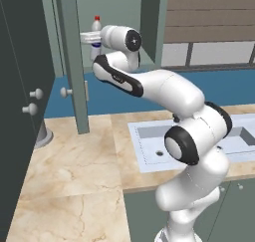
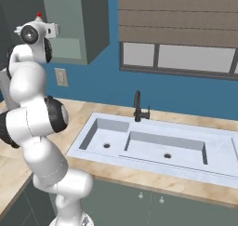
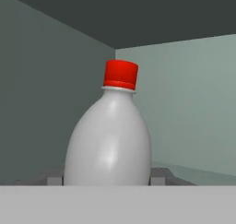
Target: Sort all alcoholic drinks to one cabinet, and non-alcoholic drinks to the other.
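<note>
A white plastic bottle (image 3: 109, 140) with a red cap (image 3: 120, 73), one of the non-alcoholic drinks, stands upright inside an open upper cabinet. My gripper (image 3: 107, 176) is shut on the middle of its body, one fingertip (image 3: 54, 176) on each side. In the left base view the bottle (image 1: 96, 27) with its blue label shows inside the cabinet, and the gripper (image 1: 89, 38) reaches in around it. From the right base view, the red cap (image 2: 38, 14) peeks above my hand. The bottle's base is hidden, so I cannot tell if it rests on the shelf.
The cabinet's open door (image 1: 73, 61) hangs just left of my arm, and a dark door (image 1: 20, 86) with knobs is further left. Below are the marble counter (image 1: 74, 171), a double sink (image 2: 153, 141) and a black faucet (image 2: 138, 106).
</note>
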